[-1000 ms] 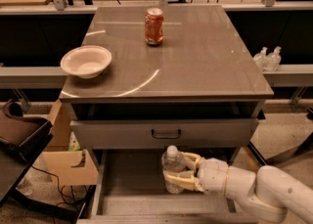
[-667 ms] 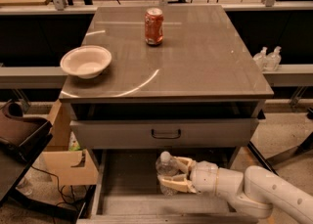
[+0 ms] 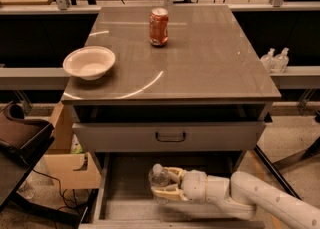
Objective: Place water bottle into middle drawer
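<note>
The water bottle (image 3: 159, 179) is a small clear bottle with a white cap, held upright in my gripper (image 3: 167, 185). My gripper is shut on it, cream fingers (image 3: 171, 174) on either side. It hangs over the open middle drawer (image 3: 122, 204), a wide shallow grey drawer with a dark floor, pulled out below the closed drawer front with the black handle (image 3: 170, 136). My white arm (image 3: 250, 197) reaches in from the lower right.
An orange-red soda can (image 3: 158, 26) and a white bowl (image 3: 89, 62) stand on the cabinet top (image 3: 200, 68). A cardboard box (image 3: 70, 165) sits left of the cabinet. Two small bottles (image 3: 275, 60) stand on the ledge at the right.
My gripper has carried the water bottle to the left and slightly lower over the open drawer.
</note>
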Tool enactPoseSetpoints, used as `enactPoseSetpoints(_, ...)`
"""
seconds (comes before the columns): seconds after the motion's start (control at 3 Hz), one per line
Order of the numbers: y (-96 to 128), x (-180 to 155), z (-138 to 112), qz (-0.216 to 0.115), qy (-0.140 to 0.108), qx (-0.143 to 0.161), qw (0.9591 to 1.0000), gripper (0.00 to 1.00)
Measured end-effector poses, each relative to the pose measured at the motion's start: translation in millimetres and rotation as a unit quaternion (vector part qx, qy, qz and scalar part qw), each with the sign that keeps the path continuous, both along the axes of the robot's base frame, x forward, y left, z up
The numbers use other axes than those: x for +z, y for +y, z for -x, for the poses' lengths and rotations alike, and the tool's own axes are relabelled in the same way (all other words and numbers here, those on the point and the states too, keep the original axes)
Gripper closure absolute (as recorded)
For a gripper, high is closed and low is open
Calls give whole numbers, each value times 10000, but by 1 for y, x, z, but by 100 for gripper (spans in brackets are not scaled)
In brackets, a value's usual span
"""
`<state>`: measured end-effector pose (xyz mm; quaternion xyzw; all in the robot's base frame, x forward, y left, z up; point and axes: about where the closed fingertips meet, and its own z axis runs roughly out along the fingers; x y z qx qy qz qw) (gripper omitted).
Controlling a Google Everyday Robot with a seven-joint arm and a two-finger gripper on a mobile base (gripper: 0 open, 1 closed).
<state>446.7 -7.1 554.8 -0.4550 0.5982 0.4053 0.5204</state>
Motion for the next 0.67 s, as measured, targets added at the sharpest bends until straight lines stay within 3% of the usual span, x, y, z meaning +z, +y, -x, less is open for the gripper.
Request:
enactPoseSetpoints(0.33,19,-19,0,-44,21,195,9998,100)
enactPoseSetpoints(0.67,19,-19,0,-44,21,195,9998,100)
